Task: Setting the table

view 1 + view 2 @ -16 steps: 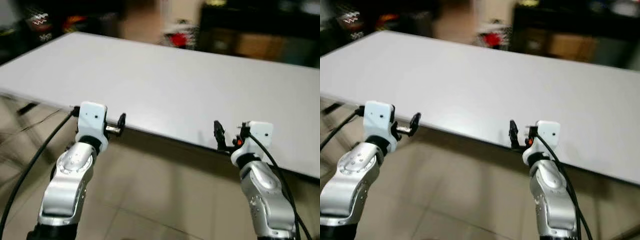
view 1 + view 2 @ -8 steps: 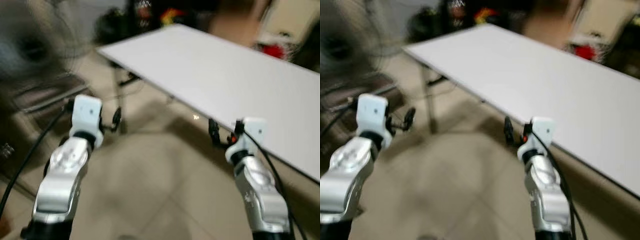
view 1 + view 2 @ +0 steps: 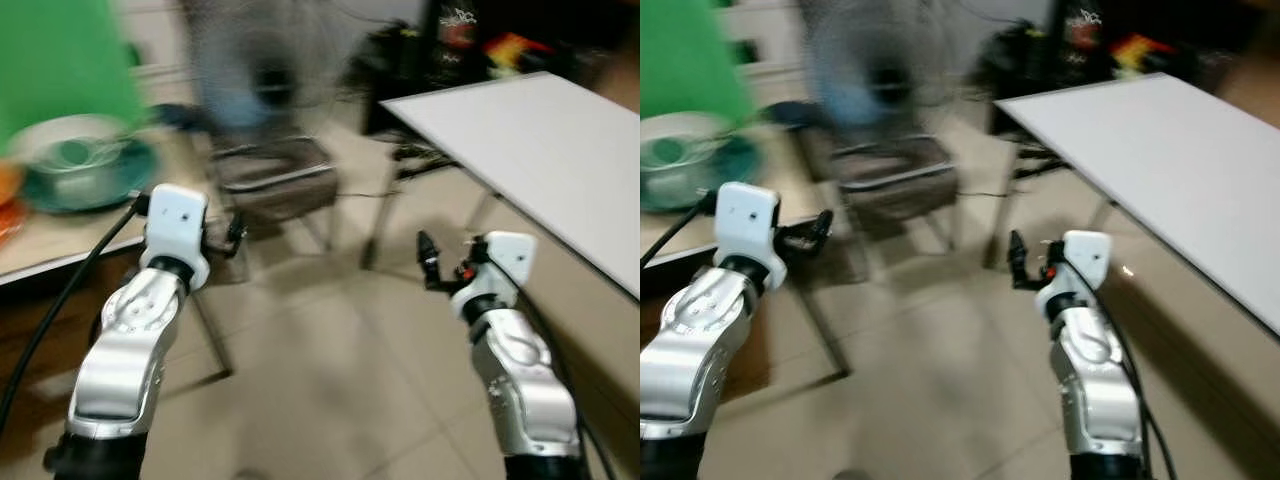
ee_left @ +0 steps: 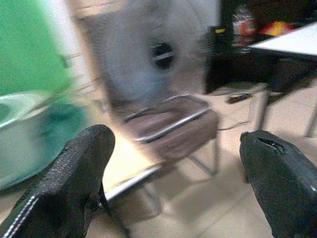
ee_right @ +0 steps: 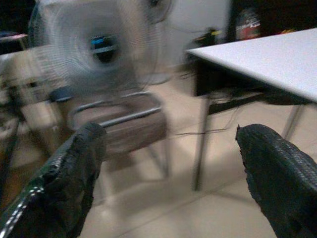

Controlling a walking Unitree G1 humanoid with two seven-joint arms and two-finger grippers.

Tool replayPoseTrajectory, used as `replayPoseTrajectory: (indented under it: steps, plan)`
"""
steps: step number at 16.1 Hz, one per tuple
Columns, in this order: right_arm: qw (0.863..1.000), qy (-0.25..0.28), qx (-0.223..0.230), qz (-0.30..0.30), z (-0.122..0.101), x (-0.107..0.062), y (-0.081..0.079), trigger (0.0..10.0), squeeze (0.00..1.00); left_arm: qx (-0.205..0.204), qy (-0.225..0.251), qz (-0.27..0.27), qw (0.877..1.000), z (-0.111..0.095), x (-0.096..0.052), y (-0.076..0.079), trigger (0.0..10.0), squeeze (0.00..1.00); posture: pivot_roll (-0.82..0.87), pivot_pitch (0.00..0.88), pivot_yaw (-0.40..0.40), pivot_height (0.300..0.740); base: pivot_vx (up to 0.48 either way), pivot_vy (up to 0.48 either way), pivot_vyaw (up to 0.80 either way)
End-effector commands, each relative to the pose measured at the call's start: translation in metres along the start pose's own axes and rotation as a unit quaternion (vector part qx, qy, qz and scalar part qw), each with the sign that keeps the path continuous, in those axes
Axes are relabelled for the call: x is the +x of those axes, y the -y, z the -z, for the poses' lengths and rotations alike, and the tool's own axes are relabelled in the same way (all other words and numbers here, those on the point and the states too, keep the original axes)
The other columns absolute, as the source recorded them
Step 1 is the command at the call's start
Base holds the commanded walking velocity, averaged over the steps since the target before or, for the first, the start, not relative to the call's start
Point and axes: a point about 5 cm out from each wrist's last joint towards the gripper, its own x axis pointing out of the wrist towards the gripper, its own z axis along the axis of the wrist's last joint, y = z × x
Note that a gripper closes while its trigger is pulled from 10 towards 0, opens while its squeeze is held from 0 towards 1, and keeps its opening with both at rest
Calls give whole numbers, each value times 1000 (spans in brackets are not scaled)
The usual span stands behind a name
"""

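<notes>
The white worktop that I take to be the one to set runs off to my right, bare as far as I can see. To my left is a second, wood-coloured worktop carrying the dishes: a teal plate with a pale bowl sitting on it, and something orange at the very edge that is too blurred to name. A green panel rises behind them. Between the two worktops stands a metal-framed chair with a brown seat, and a large standing fan is behind it. Everything is smeared, which I read as my whole body turning.

My judgement is that I am in the fetching step, with nothing yet laid on the white worktop. I am facing toward the dishes to collect the first piece.

My left gripper is held out in front of me, near the edge of the wooden worktop, its fingers spread wide and empty. My right gripper is raised at a similar height over the tiled floor, fingers also wide apart with nothing between them.

Next I would need to step closer, square up to the wooden worktop and bring the left gripper to the plate's rim, minding the chair beside it.
</notes>
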Motion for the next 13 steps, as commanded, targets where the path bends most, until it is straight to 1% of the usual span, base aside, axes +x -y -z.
replayPoseTrajectory:
  steps: [1, 4, 6, 7, 8, 9, 10, 11, 12, 13]
  plan:
    - [1000, 7, 7, -8, -3, 1, -5, 10000, 1000, 4, -6, -3, 1000, 1, -1, -2, 10000, 0, 128, 0, -25, 740, 0, 360, 800]
    - [1000, 6, 13, -9, -3, 2, -5, 10000, 1000, 6, -3, -3, 1000, -1, -1, -2, 10000, 0, 132, 0, -27, 740, 0, 358, 800]
    - [1000, 8, 15, -4, -3, 0, -3, 10000, 1000, 3, -5, 4, 1000, 1, 0, 0, 10000, 0, 102, 0, 8, 740, 0, 354, 800]
    - [1000, 13, 13, 5, -5, -3, 0, 10000, 1000, -5, -8, 15, 1000, 2, 3, 4, 10000, 0, 76, 0, 31, 740, 0, 341, 800]
    - [1000, 19, 11, 15, -8, -9, 4, 10000, 1000, -21, -6, 27, 999, 3, 6, 11, 10000, 0, 47, 0, 51, 740, 0, 0, 800]
    - [1000, 22, 7, 21, -10, -14, 7, 10000, 1000, -29, -5, 30, 999, 4, 9, 15, 10000, 0, 31, 0, 59, 740, 0, 0, 800]
    - [1000, 24, -2, 20, -12, -16, 8, 10000, 1000, -33, -4, 27, 999, 4, 11, 17, 10000, 0, 27, 0, 60, 740, 0, -480, 800]
    - [999, 32, -24, 22, -19, -20, 15, 10000, 1000, -39, 2, 25, 999, 2, 14, 25, 10000, 0, 28, 0, 32, 740, 0, -480, 0]
    - [999, 28, -21, 27, -21, -20, 19, 10000, 1000, -33, 5, 27, 999, 1, 14, 29, 10000, 0, 32, 0, 20, 740, 0, -480, 0]
    - [999, 24, -24, 28, -20, -21, 20, 10000, 510, -28, 8, 36, 999, 1, 13, 32, 10000, 0, 32, 0, 13, 740, 0, 0, 0]
